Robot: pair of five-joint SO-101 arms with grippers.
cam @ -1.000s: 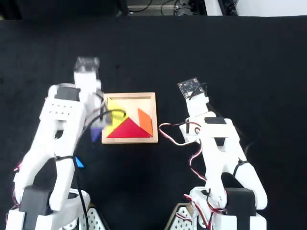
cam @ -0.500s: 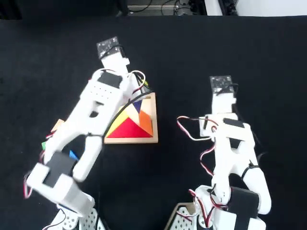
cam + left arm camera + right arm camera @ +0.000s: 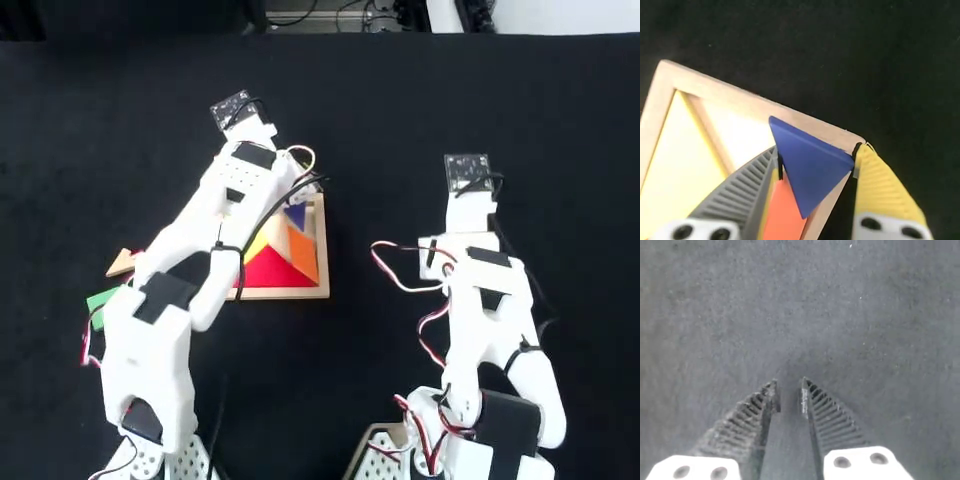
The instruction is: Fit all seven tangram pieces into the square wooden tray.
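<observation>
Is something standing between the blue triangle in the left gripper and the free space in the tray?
No loose object blocks it. The blue triangle, held in the left gripper, hangs over the tray's corner rim and the orange piece; the bare floor lies beside it.

The left arm (image 3: pixel 215 230) lies slantwise over the tray (image 3: pixel 290 293) from 7 o'clock and covers its left half. Its gripper (image 3: pixel 817 155) blocks the 1 o'clock corner, clamped on a blue triangle (image 3: pixel 807 170). The tray's 3 o'clock edge is open across bare surface (image 3: pixel 560 120), apart from a looping cable (image 3: pixel 385 275) off the right arm (image 3: pixel 480 290). A tan piece (image 3: pixel 122 262) and a green piece (image 3: pixel 103 299) lie loose around 8 to 9 o'clock.
</observation>
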